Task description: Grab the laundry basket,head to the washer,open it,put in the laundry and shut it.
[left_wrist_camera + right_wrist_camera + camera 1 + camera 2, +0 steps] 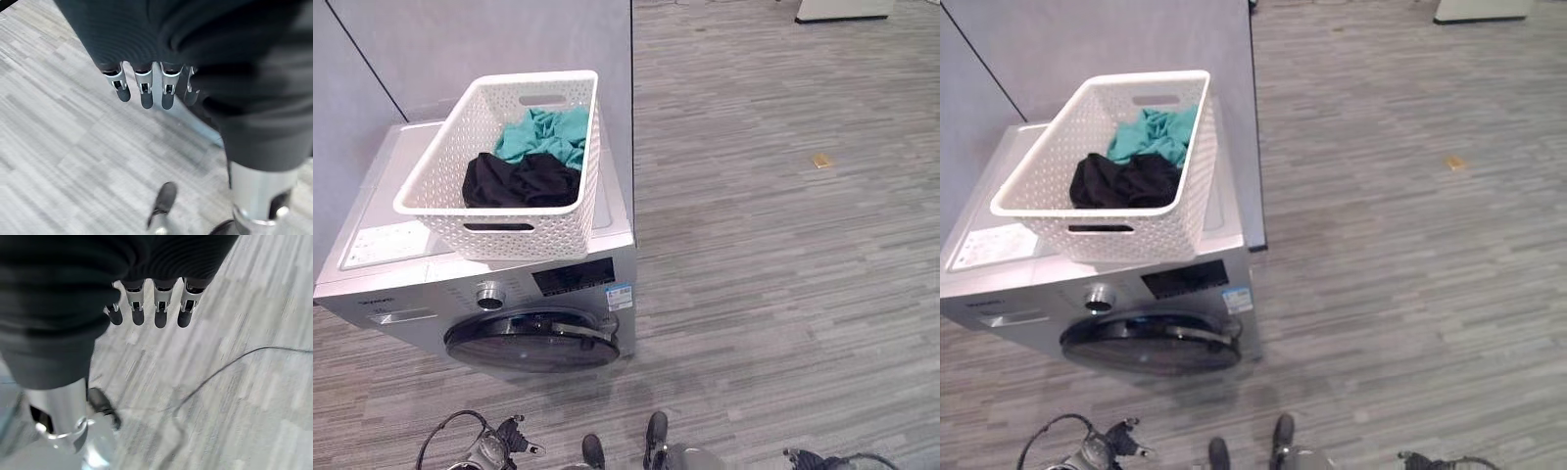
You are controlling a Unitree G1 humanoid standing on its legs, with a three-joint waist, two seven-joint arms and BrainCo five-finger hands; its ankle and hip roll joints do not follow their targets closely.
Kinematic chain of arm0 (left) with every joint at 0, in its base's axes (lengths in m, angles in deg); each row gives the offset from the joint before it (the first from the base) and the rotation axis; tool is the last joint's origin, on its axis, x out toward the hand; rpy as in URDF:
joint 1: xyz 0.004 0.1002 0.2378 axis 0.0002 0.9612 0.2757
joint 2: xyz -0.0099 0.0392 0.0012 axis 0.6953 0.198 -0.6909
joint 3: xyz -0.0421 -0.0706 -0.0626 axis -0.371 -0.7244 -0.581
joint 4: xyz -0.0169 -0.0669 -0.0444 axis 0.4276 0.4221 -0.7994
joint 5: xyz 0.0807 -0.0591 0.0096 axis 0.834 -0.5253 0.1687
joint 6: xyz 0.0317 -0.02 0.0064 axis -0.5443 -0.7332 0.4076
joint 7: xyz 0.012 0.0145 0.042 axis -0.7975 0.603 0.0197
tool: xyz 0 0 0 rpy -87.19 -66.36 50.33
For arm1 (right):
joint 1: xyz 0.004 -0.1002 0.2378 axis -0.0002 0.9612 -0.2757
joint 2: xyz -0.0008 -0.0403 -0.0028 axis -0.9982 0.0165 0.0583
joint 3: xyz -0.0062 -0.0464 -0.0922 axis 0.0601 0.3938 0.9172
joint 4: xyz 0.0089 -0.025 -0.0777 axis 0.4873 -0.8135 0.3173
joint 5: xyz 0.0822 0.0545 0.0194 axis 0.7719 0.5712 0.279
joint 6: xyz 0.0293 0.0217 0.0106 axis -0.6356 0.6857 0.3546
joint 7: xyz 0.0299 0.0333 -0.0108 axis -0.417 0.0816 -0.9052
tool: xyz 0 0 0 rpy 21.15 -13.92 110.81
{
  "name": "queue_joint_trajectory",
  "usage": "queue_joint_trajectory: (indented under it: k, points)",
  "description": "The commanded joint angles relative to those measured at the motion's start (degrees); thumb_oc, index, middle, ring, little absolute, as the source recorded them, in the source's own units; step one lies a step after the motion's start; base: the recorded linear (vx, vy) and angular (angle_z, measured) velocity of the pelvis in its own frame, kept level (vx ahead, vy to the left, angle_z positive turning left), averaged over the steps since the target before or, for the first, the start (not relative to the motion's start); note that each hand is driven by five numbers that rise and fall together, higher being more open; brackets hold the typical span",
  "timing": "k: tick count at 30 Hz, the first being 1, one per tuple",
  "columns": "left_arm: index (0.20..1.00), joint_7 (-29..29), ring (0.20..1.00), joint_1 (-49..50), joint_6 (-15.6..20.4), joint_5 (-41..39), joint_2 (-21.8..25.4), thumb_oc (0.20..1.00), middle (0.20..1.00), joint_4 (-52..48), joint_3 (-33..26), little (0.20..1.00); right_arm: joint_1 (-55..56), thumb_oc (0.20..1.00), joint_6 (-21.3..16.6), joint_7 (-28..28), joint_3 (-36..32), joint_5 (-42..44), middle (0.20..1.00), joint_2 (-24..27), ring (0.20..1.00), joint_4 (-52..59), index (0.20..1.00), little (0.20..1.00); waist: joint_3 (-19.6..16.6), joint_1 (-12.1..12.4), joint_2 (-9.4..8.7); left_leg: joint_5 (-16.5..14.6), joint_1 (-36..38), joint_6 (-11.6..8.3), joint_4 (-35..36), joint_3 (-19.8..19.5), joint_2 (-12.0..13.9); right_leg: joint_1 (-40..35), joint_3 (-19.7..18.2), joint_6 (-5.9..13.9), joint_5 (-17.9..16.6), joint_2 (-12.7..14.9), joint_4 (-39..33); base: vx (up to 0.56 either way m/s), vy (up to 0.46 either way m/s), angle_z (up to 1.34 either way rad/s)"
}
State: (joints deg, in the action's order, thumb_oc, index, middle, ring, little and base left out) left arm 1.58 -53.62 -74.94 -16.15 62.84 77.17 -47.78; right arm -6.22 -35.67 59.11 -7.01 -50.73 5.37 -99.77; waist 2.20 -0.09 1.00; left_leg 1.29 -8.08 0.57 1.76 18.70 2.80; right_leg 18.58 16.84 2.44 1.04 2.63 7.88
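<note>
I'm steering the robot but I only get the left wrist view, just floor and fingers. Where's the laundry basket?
Observer: The white laundry basket sits on top of the washer, in front of the robot.
Operator: Is there laundry in it?
Observer: Yes, a teal cloth and a black cloth lie inside.
Operator: Is the washer door open?
Observer: No, the round door on the front is closed.
Operator: What's my other hand doing?
Observer: The right hand hangs over the floor with straight fingers, holding nothing, like your left hand.
</note>
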Motion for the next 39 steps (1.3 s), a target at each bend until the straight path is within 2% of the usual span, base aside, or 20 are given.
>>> queue_joint_trajectory:
  k: [1, 5, 9, 10, 12, 13, 15, 16, 20, 24, 26, 28, 29, 30, 32, 33, 34, 35, 36, 39]
  points:
    - [1.0, 1.7, 1.0, 0.2, 0.6, 0.7, 3.5, 1.0, 1.0, -0.3, -3.1, 1.0, -1.6, 1.0, -0.4, 1.1, 0.5, 2.0, 1.0, -1.6, 1.0, -0.3, 1.0, 1.0, -0.7, 0.1, -4.43, 0.7, -1.2, -2.49, 0.5, 0.7, -1.5, -8.1, -2.8, 8.4, -11.2, 11.6, -7.1, -0.03, 0.197, -0.31]
    - [1.0, 1.8, 1.0, 1.0, 0.5, 0.4, 3.7, 1.0, 1.0, 0.7, -4.3, 1.0, -1.7, 1.0, -0.8, 1.9, 0.5, 2.0, 1.0, -2.1, 1.0, 1.9, 1.0, 1.0, -0.8, 0.3, -5.36, -1.2, -0.4, -1.61, -0.9, 1.4, -2.2, -8.1, -2.8, 8.97, -12.7, 12.9, -6.0, 0.02, 0.119, -0.21]
    - [1.0, 2.1, 1.0, 2.0, 0.2, -0.4, 3.2, 1.0, 1.0, 1.1, -5.8, 1.0, -1.7, 1.0, -0.8, 2.1, 0.1, 2.5, 1.0, -2.9, 1.0, 3.4, 1.0, 1.0, -0.9, 0.9, -4.78, -3.8, 2.5, -1.3, -1.4, 2.3, -2.2, -8.2, 1.3, 9.94, -12.5, 14.6, -0.9, 0.1, 0.132, -0.14]
    - [1.0, 2.2, 1.0, 2.1, 0.1, -0.6, 3.0, 1.0, 1.0, 1.0, -6.1, 1.0, -1.5, 1.0, -0.9, 2.1, 0.2, 2.6, 1.0, -3.1, 1.0, 3.3, 1.0, 1.0, -0.9, 1.0, -4.65, -3.9, 3.1, -1.22, -1.3, 2.9, -2.1, -7.7, 2.7, 9.62, -11.1, 14.0, -0.2, 0.05, 0.11, -0.35]
    - [1.0, 2.2, 1.0, 2.0, 0.1, -1.4, 2.7, 1.0, 1.0, 1.0, -6.5, 1.0, -0.9, 1.0, -1.2, 2.1, 0.5, 3.1, 1.0, -3.4, 1.0, 4.2, 1.0, 1.0, -0.3, -0.3, -4.66, -3.6, 4.2, -1.25, -0.9, 2.3, -2.1, -5.1, -0.2, 7.43, -7.0, 8.2, 0.1, 0.05, 0.048, -0.17]
    - [1.0, 2.3, 1.0, 1.9, 0.1, -1.6, 2.5, 1.0, 1.0, 1.1, -6.6, 1.0, -0.7, 1.0, -1.2, 1.9, 1.0, 3.1, 1.0, -3.7, 1.0, 4.1, 1.0, 1.0, 0.0, -0.1, -4.97, -3.7, 4.6, -1.29, -0.9, 2.5, -2.2, -4.7, 1.6, 6.99, -6.5, 7.2, -0.2, 0.05, -0.011, 0.01]
    - [1.0, 2.2, 1.0, 1.6, 0.1, -1.5, 2.0, 1.0, 1.0, 1.4, -6.2, 1.0, 0.2, 1.0, -1.4, 1.9, 1.1, 3.4, 1.0, -3.9, 1.0, 4.1, 1.0, 1.0, 0.1, -0.9, -4.93, -3.9, 4.6, -1.38, -1.2, 1.8, -1.9, -5.1, -0.8, 6.67, -5.2, 6.8, -0.2, 0.03, -0.067, -0.08]
    - [1.0, 2.2, 1.0, 1.3, 0.1, -1.3, 2.0, 1.0, 1.0, 1.4, -5.8, 1.0, 0.6, 1.0, -1.6, 1.8, 1.3, 3.5, 1.0, -3.8, 1.0, 4.3, 1.0, 1.0, 0.1, -1.6, -5.38, -2.8, 3.8, -0.94, -1.5, 1.9, -1.9, -4.5, -4.4, 5.12, -5.0, 4.3, -0.4, 0.03, -0.157, -0.06]
    - [1.0, 2.6, 1.0, 0.6, 0.3, -1.7, 1.9, 1.0, 1.0, 1.2, -5.7, 1.0, 1.4, 1.0, -1.9, 2.5, 1.1, 3.2, 1.0, -2.7, 1.0, 4.4, 1.0, 1.0, -1.2, -1.7, -5.55, -2.8, 3.1, -1.76, -2.3, 2.2, -1.3, -5.7, -4.3, 4.39, -4.8, 3.2, -2.6, 0.06, -0.136, 0.06]
    - [1.0, 2.7, 1.0, -1.0, 0.5, -1.3, 1.9, 1.0, 1.0, 0.0, -4.7, 1.0, 1.9, 1.0, -2.1, 2.2, 1.9, 1.7, 1.0, -0.1, 1.0, 7.4, 1.0, 1.0, -0.7, -2.0, -5.85, -4.8, 0.2, -3.45, -11.3, 2.7, 1.6, -7.0, -3.5, 3.03, -3.2, 2.6, -3.2, 0.07, -0.163, 0.09]
    - [1.0, 3.0, 1.0, -2.5, 0.4, -0.9, 2.0, 1.0, 1.0, -0.9, -3.8, 1.0, 2.3, 1.0, -2.2, 2.2, 2.3, 0.7, 1.0, 1.7, 1.0, 9.6, 1.0, 1.0, 0.7, -2.4, -6.19, -3.1, -3.6, -5.61, -21.1, 2.7, 4.6, -8.7, -2.8, 1.38, -2.1, 2.4, -3.2, 0.06, -0.174, 0.28]
    - [1.0, 3.1, 1.0, -3.6, 0.4, -1.2, 2.0, 1.0, 1.0, -1.9, -3.0, 1.0, 2.5, 1.0, -2.1, 2.2, 2.6, -0.2, 1.0, 2.9, 1.0, 10.8, 1.0, 1.0, 1.0, -3.0, -5.33, -1.8, -4.9, -7.57, -20.4, 3.6, 7.3, -10.3, -2.2, 1.77, -0.5, 2.0, -4.0, 0.1, -0.036, 0.48]
    - [1.0, 3.1, 1.0, -3.6, 0.4, -1.2, 1.9, 1.0, 1.0, -1.9, -3.0, 1.0, 2.5, 1.0, -2.1, 2.2, 2.6, -0.2, 1.0, 2.9, 1.0, 10.8, 1.0, 1.0, 1.0, -3.1, -5.28, -1.8, -4.8, -7.64, -20.4, 3.5, 7.3, -10.4, -2.1, 1.74, -0.5, 2.0, -4.1, 0.12, 0.082, 0.46]
    - [1.0, 3.4, 1.0, -4.5, 0.4, -1.0, 1.8, 1.0, 1.0, -2.3, -2.2, 1.0, 2.6, 1.0, -2.1, 2.5, 2.3, -0.5, 1.0, 3.2, 1.0, 10.8, 1.0, 1.0, 0.8, -3.7, -4.98, -0.6, -5.4, -7.68, -14.3, 6.0, 8.9, -10.9, -1.0, 2.28, -0.4, 2.9, -4.9, 0.07, 0.115, 0.42]
    - [1.0, 3.6, 1.0, -4.8, 0.4, -0.8, 1.8, 1.0, 1.0, -2.2, -1.9, 1.0, 2.4, 1.0, -2.1, 2.8, 2.1, -0.3, 1.0, 3.4, 1.0, 11.1, 1.0, 1.0, 0.6, -3.6, -4.73, 0.6, -5.5, -7.44, -11.5, 4.6, 8.4, -11.0, -1.0, 2.51, -0.3, 3.2, -4.9, 0.08, 0.177, 0.53]
    - [1.0, 3.9, 1.0, -5.2, 0.4, -0.3, 1.5, 1.0, 1.0, -1.7, -0.9, 1.0, 1.8, 1.0, -2.5, 3.0, 1.9, 0.6, 1.0, 3.6, 1.0, 12.5, 1.0, 1.0, 0.7, -3.3, -3.69, 6.8, -8.0, -7.62, -5.7, 1.9, 8.9, -11.0, -1.3, 2.54, -0.7, 3.5, -5.0, 0.14, 0.193, 0.31]
    - [1.0, 3.9, 1.0, -5.1, 0.4, -0.3, 1.4, 1.0, 1.0, -1.6, -0.8, 1.0, 1.9, 1.0, -2.5, 3.0, 1.9, 0.5, 1.0, 3.6, 1.0, 12.5, 1.0, 1.0, 0.4, -3.4, -3.69, 5.9, -7.5, -8.33, -5.5, 1.2, 8.7, -11.5, -1.7, 2.92, 0.1, 3.5, -5.0, 0.12, 0.275, 0.17]
    - [1.0, 3.8, 1.0, -5.2, 0.4, -0.3, 1.4, 1.0, 1.0, -1.5, -0.6, 1.0, 1.6, 1.0, -2.6, 3.2, 1.8, 1.0, 1.0, 3.8, 1.0, 13.0, 1.0, 1.0, 0.9, -3.2, -3.51, 7.6, -8.8, -7.81, -5.6, 0.7, 8.9, -11.3, -1.9, 2.57, -0.5, 3.8, -4.8, 0.15, 0.269, -0.17]
    - [1.0, 3.7, 1.0, -5.0, 0.5, -0.2, 1.2, 1.0, 1.0, -1.4, -0.2, 1.0, 1.2, 1.0, -2.6, 2.9, 1.5, 1.6, 1.0, 3.4, 1.0, 12.6, 1.0, 1.0, 1.0, -3.3, -3.44, 5.3, -9.5, -7.05, -8.9, -0.3, 8.1, -11.3, -3.1, 3.08, -0.3, 5.3, -3.9, 0.08, 0.275, -0.09]
    - [1.0, 3.6, 1.0, -4.2, 0.8, -0.1, 1.0, 1.0, 1.0, -1.3, -0.2, 1.0, 1.4, 1.0, -2.7, 3.0, 1.1, 1.3, 1.0, 3.2, 1.0, 11.9, 1.0, 1.0, 0.4, -3.4, -3.62, 2.8, -9.6, -6.14, -11.3, -0.2, 6.6, -12.3, -4.3, 4.56, -1.2, 7.8, -4.1, 0.18, 0.328, 0.02]
